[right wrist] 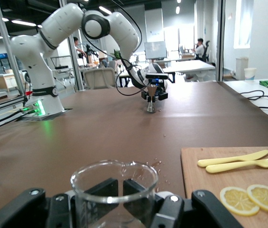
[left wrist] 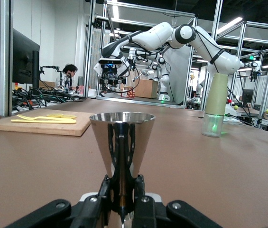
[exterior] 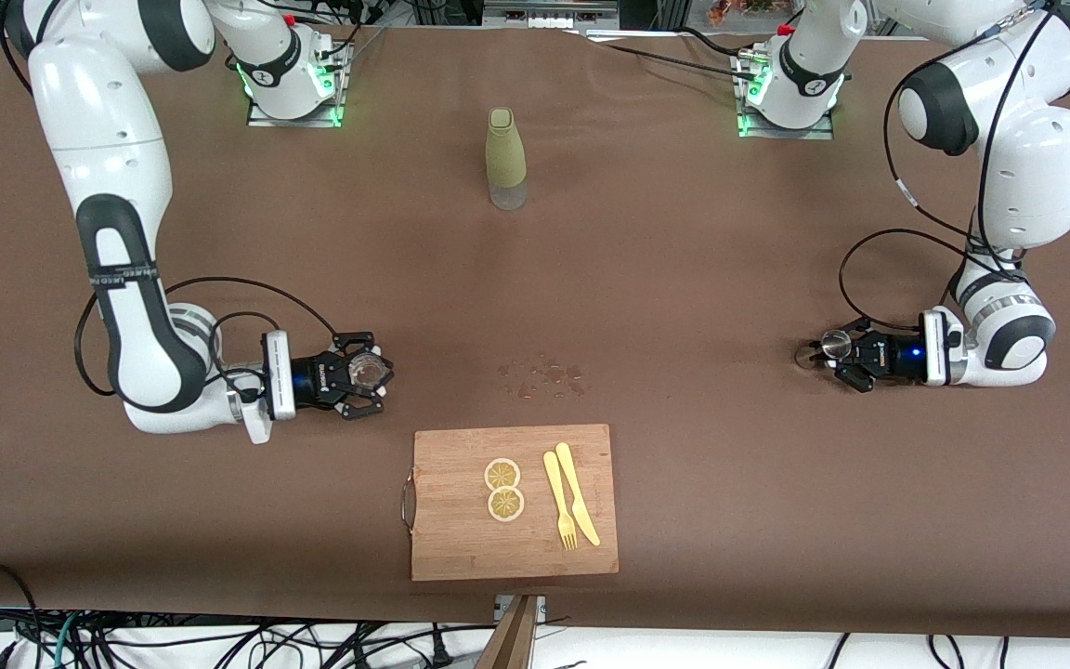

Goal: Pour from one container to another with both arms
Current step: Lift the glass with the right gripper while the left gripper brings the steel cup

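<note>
The left gripper (exterior: 830, 356) sits low at the left arm's end of the table, its jaws clamped on the narrow waist of a steel jigger (left wrist: 122, 142); the left wrist view shows the polished cone upright on the cloth, though its inside is hidden from there. From the front view the jigger's round rim catches light just at the fingertips.

At the right arm's end, the right gripper (exterior: 370, 373) is closed around a clear glass beaker (right wrist: 114, 184) that is held above the table. The right wrist view shows its spouted rim; whether it holds liquid I cannot tell.

Between the two grippers lies a wide stretch of bare brown tablecloth (exterior: 684, 279), marked only by a scatter of wet droplets (exterior: 542, 377). Nearer the front camera than the droplets sits a wooden cutting board (exterior: 461, 548) with two lemon slices (exterior: 503, 489), a yellow fork (exterior: 559, 502) and a yellow knife (exterior: 578, 492). Close to the arms' bases stands a bottle in an olive sleeve (exterior: 505, 158), its clear base showing.
</note>
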Robot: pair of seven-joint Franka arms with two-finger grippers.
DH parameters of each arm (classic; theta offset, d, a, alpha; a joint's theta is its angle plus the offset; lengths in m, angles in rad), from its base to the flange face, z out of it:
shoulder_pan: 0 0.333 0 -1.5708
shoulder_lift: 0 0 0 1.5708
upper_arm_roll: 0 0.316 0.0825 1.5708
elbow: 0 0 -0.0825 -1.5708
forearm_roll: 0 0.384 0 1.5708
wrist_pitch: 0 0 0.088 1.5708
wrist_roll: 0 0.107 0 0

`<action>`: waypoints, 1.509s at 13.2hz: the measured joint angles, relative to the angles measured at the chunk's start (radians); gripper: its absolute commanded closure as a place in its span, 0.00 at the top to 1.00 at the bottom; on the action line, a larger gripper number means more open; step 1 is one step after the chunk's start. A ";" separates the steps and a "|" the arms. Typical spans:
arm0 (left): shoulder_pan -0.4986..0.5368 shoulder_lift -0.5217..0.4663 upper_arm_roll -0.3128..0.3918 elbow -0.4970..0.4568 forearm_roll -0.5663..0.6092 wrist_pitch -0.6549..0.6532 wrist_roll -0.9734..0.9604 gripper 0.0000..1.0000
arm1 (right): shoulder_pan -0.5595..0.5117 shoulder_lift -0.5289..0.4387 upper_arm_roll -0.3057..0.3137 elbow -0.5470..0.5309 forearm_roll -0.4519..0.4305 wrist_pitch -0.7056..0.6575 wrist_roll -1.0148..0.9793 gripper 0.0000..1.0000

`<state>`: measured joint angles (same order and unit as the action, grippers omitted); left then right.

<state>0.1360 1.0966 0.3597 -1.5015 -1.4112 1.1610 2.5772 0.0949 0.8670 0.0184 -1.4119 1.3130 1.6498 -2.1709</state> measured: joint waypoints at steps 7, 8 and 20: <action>-0.152 -0.053 -0.023 0.030 -0.103 0.056 -0.053 0.00 | 0.227 -0.098 0.001 0.000 -0.015 0.328 0.268 0.00; -0.169 -0.054 -0.051 0.030 -0.120 0.091 -0.062 0.00 | 0.261 -0.105 0.001 0.000 -0.015 0.378 0.302 0.00; -0.242 -0.056 -0.448 0.031 -0.198 0.560 -0.181 0.00 | 0.492 -0.131 -0.001 0.059 -0.302 0.681 0.767 0.00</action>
<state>-0.1059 1.0406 -0.0885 -1.4704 -1.6091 1.7212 2.3962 0.5873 0.7359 0.0174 -1.3524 1.0114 2.3312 -1.4040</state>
